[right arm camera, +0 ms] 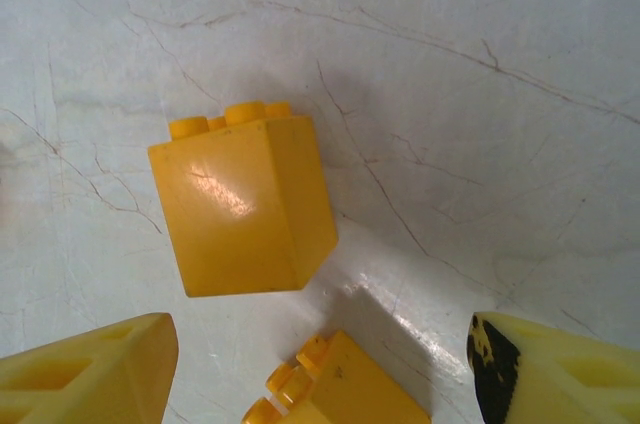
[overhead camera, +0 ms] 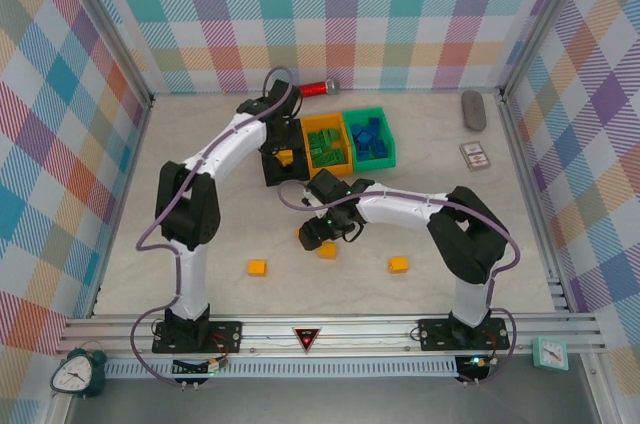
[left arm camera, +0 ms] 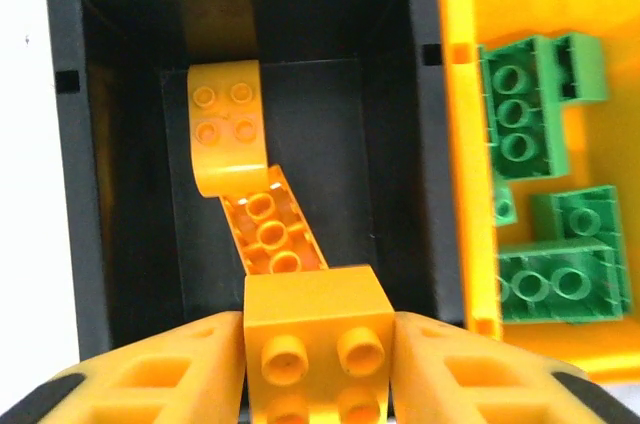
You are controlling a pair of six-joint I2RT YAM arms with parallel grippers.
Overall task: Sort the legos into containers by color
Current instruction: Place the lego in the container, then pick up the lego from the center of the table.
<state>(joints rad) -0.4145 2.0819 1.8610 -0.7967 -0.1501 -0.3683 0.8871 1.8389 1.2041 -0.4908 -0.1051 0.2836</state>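
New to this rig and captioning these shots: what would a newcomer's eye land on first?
The left pincer grips a yellow-orange brick above the black bin, where two like bricks already lie. Beside it, the orange-yellow bin holds green bricks and the green bin holds blue bricks. The right pincer hangs open above a yellow brick on the table.

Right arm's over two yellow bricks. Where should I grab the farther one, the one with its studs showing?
Grip the yellow brick across its flat left and right faces, as the right wrist view shows them, coming from above. Its studs point away from the right gripper, so those faces are smooth and parallel. Probably advance first, past the nearer brick.
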